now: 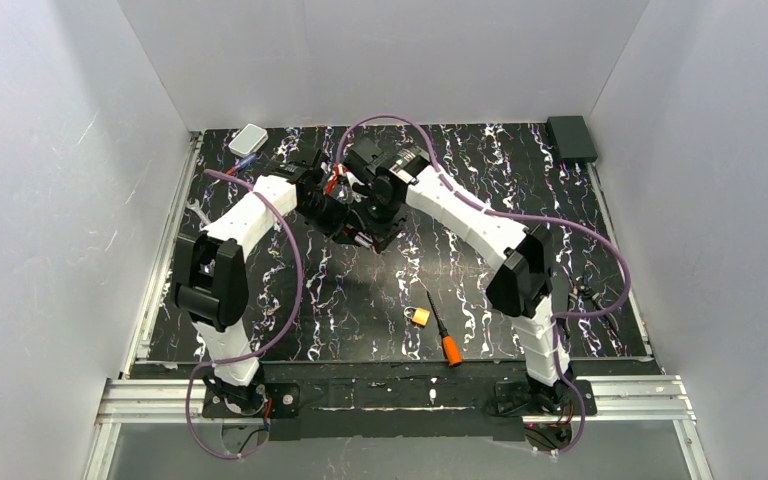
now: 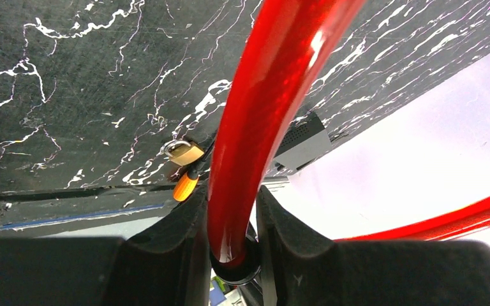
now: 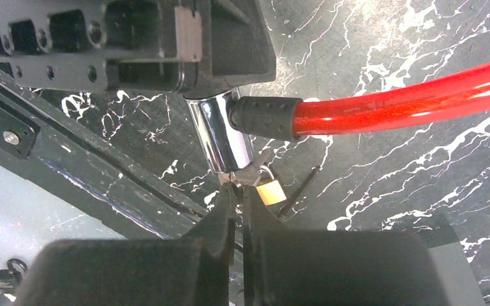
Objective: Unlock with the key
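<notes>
Right claw (image 3: 236, 194) is nearly closed, pinching the key (image 3: 244, 174) at the end of the chrome lock barrel (image 3: 220, 137); left claw (image 2: 233, 210) clamps the red cable (image 2: 261, 95). You look mid-task: key at keyhole, turn and release left to do.

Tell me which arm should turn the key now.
Right. The right pincer is shut at the chrome lock cylinder's end, apparently on the key; the left pincer is clamped on the red cable, bracing it.
</notes>
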